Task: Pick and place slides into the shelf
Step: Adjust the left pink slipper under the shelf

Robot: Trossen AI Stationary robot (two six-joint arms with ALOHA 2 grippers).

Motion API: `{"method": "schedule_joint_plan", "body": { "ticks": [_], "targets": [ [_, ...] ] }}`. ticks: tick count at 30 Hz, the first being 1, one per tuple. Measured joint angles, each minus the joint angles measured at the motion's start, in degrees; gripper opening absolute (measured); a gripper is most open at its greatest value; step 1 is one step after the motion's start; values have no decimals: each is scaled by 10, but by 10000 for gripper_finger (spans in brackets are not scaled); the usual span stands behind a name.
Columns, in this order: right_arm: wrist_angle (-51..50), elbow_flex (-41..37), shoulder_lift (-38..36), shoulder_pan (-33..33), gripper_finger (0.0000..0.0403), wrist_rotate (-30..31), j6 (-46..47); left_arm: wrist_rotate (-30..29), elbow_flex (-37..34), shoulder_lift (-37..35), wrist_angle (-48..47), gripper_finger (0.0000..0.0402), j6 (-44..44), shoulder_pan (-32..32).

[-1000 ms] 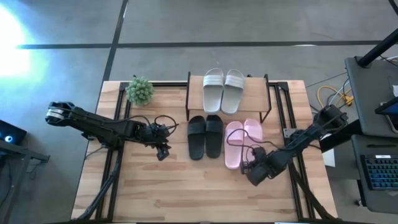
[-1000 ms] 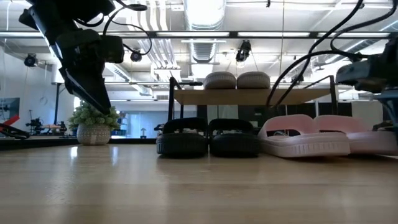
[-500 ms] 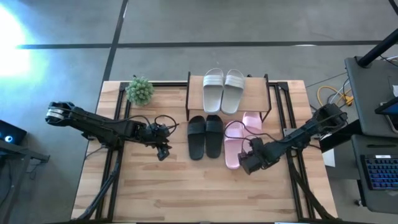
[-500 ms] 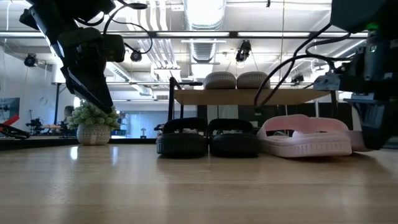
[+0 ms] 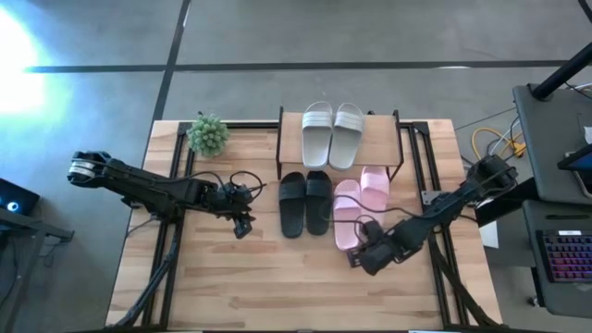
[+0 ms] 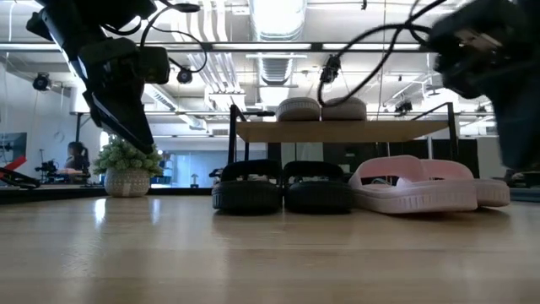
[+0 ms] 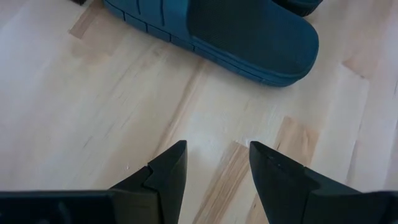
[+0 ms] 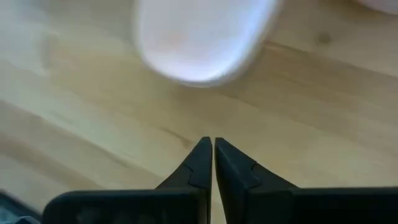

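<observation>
Slides [image 5: 319,171] and shelf [image 5: 381,139] bear no legible writing.

Bright, even light; glare whitens the floor off the table's [image 5: 277,296] left edge; the right arm [image 6: 489,59] blurs.

Right gripper [image 8: 208,155]: both dark fingers [image 8: 231,168] pressed together, tips meeting with only a hairline seam between them, nothing held. The tips hang over bare light wooden tabletop [image 8: 93,106] with visible grain. Pink slide [image 8: 202,37]: one rounded end in view, lying on the tabletop just beyond the fingertips, apart from them, a strip of bare wood between. Slide's edge appears soft and blurred; strap not in view. A sliver of a second pale pink shape [image 8: 382,5] shows at the frame corner, beside the slide.
</observation>
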Motion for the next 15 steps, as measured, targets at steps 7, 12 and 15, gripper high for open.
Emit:
{"method": "schedule_joint_plan", "body": {
  "ticks": [7, 12, 15],
  "targets": [
    [70, 8, 51, -8, 11, 9, -16, -2, 0, 0, -1, 160, 9, 0],
    [98, 27, 104, -18, 11, 10, -40, -3, 0, 0, 0, 160, 8, 0],
    [96, 40, 130, -28, 11, 15, -55, -3, 0, 0, -1, 160, 8, 0]
  ]
}}
